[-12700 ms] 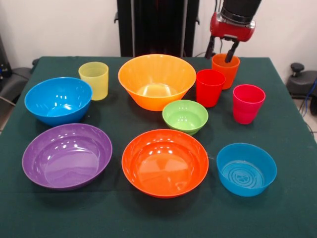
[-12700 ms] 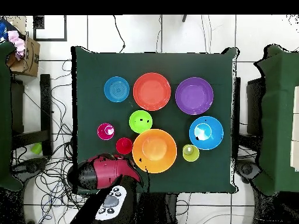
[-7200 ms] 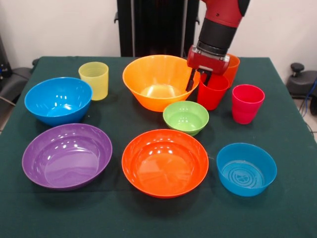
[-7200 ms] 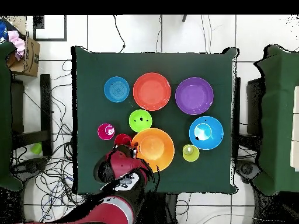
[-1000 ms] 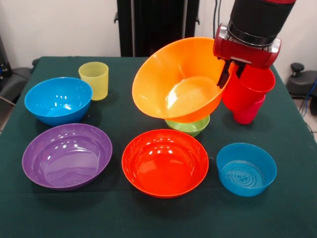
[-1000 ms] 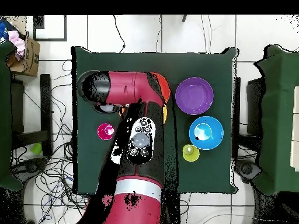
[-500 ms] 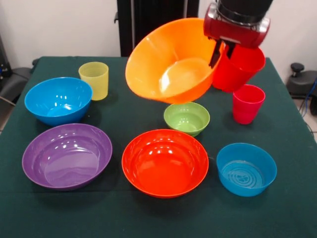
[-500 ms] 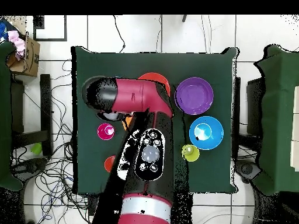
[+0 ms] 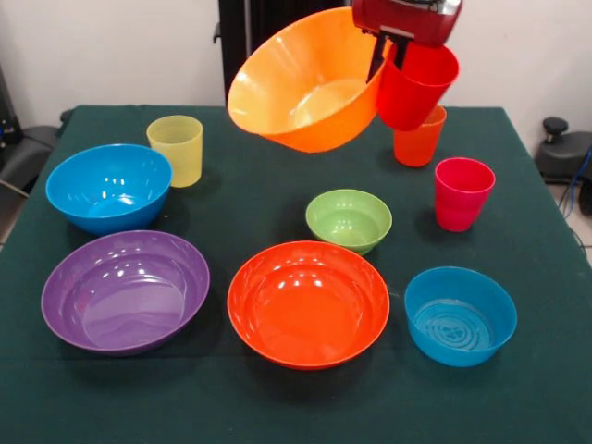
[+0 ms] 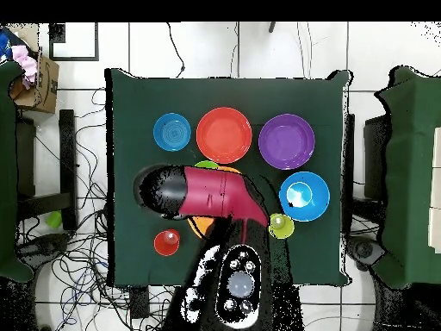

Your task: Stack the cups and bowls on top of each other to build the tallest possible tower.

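Observation:
My gripper [image 9: 387,57] hangs high over the far side of the table, shut on two rims at once. One is the large yellow-orange bowl [image 9: 305,85], tilted in the air; the other is the red cup [image 9: 416,85], held against it. Below them the orange cup [image 9: 418,141] stands upright, with the magenta-pink cup [image 9: 462,192] nearer and to the right. The light green bowl [image 9: 349,219], orange-red bowl [image 9: 308,303], purple bowl [image 9: 125,289], two blue bowls [image 9: 108,187] [image 9: 460,316] and yellow cup [image 9: 176,150] rest on the cloth. From overhead the arm [image 10: 211,194] hides the gripper.
The dark green table [image 9: 518,398] reaches past the bowls on every side. Overhead, the orange cup [image 10: 166,243] stands near the table edge beside the arm. Chairs [image 10: 413,172] flank the table and cables lie on the floor.
The gripper has risen and drawn back toward the far side, carrying the yellow-orange bowl and red cup higher. The orange cup now shows partly and the green bowl fully.

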Controlling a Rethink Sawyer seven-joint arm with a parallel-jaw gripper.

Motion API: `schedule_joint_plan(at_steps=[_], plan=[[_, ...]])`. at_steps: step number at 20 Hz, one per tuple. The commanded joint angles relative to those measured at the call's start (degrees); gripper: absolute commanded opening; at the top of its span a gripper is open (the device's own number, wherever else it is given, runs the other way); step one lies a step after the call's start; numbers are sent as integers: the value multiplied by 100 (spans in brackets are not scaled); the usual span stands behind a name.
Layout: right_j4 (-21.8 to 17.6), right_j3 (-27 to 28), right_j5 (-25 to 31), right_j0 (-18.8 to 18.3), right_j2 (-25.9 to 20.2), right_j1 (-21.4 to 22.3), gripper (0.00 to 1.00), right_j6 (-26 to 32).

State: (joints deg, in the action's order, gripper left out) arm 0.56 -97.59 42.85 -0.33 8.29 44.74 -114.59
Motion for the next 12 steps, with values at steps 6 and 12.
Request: schedule_joint_plan(at_steps=[6, 12], plan=[[-1111, -939, -1663, -187, -787, -493, 0, 350], [-1262, -947, -1640, -130, -677, -542, 0, 48]])
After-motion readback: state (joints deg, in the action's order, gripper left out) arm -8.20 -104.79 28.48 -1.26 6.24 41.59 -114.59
